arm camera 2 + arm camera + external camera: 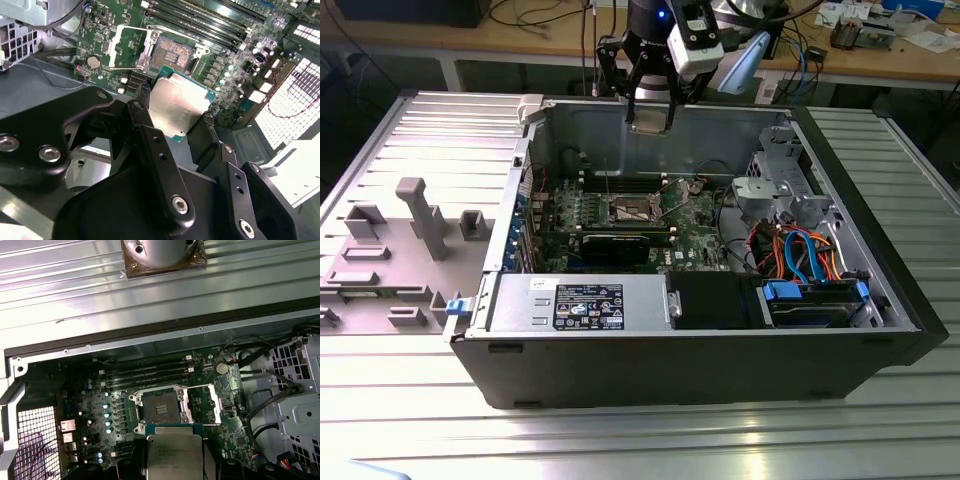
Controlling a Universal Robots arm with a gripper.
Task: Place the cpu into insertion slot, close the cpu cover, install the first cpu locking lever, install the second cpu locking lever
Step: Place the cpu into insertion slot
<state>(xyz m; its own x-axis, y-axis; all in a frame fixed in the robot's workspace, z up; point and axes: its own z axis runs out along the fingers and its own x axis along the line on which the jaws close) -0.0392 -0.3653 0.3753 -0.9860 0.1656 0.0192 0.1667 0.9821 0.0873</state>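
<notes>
CPU [182, 105] is pinched by its edges between the black fingers [150, 145] of the claw [175, 117]. Its silver top is showing, and it hangs in the air above the open computer case [650, 360], which rests on the ribbed metal counter [620, 440].

Nearest, along the case's front wall, sit the labelled power supply [585, 305] and a black box [715, 300] beside it. A blue-fronted drive carrier [810, 300] is toward the exterior view's right, with orange and blue cables [800, 250] bunched just behind it.

Further in lies the green motherboard [695, 235], with a long black expansion card [620, 240] standing across its near part. Behind the card is the insertion slot [160, 407], bare, its dark pin field uncovered. The CPU cover [202, 402] is swung open to the side of the slot. The memory slots [145, 375] run just beyond, toward the far wall.

In the exterior view the claw sits level with the case's far rim, well apart from the slot. Off to the exterior view's left, a grey plastic fixture tray [400, 250] lies on the counter. A wooden counter [470, 45] with loose cables stands at the back.
</notes>
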